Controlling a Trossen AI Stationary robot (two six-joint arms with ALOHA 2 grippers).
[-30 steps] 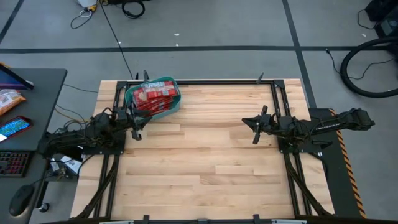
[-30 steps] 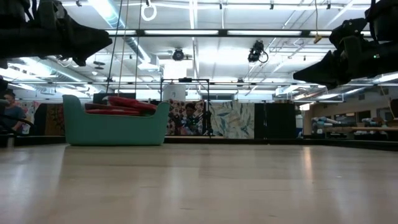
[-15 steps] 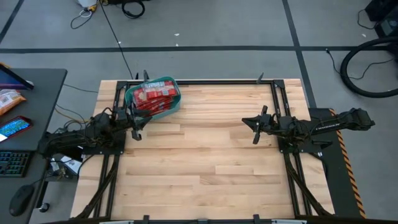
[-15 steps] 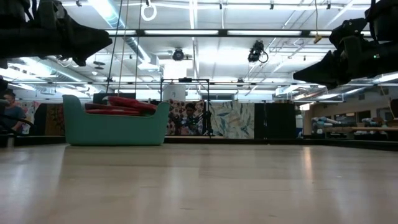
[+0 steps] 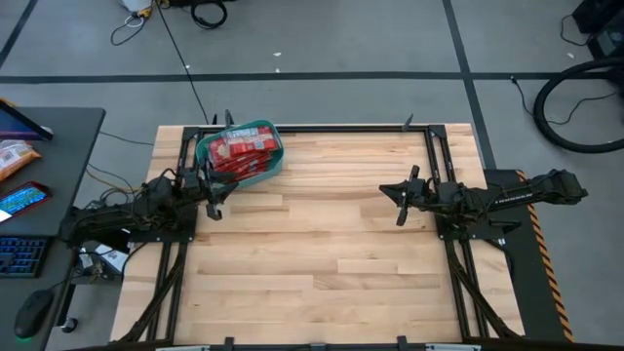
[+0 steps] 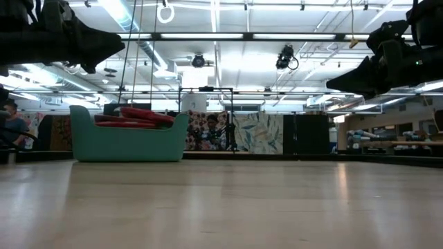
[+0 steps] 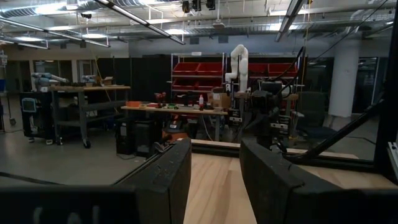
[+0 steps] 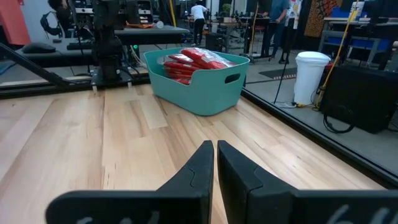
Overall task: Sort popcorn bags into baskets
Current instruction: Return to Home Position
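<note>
The wooden table is bare apart from the teal basket at its far left corner, which is heaped with red popcorn bags. Nothing stands between the basket and either arm.

The left gripper hangs just in front of the basket with its fingers apart and nothing between them. The right gripper hovers well away near the table's right side, its fingers drawn almost together on nothing.

To the left is a dark desk with an orange packet, a keyboard and a mouse. A white bin stands on the floor beyond the table. The print on the bags seems too small to read.
</note>
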